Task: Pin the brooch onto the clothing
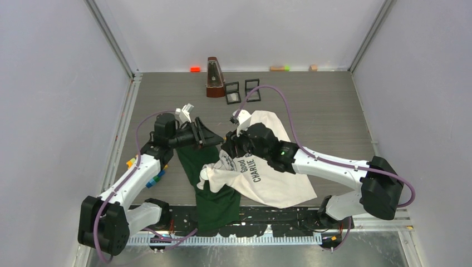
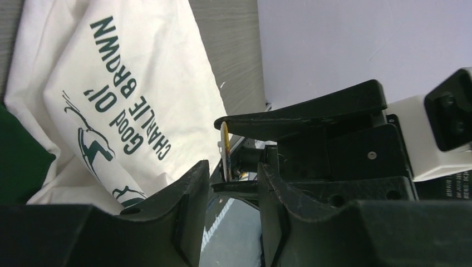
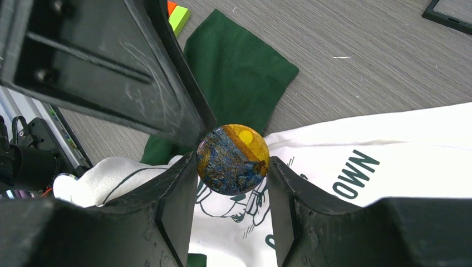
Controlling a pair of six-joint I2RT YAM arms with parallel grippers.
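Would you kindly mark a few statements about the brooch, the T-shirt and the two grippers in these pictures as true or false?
1. The brooch sits between the fingers of the right gripper. True.
2. The brooch is already pinned to the clothing. False: it is in the gripper's fingers, with the cloth behind it.
3. The clothing lies flat and fully spread out. False: it is bunched and folded on the table.
4. The brooch's face shows a yellow disc on orange and blue. True.
5. The left gripper is parked at the table's edge, far from the brooch. False: its fingers are right beside the brooch.
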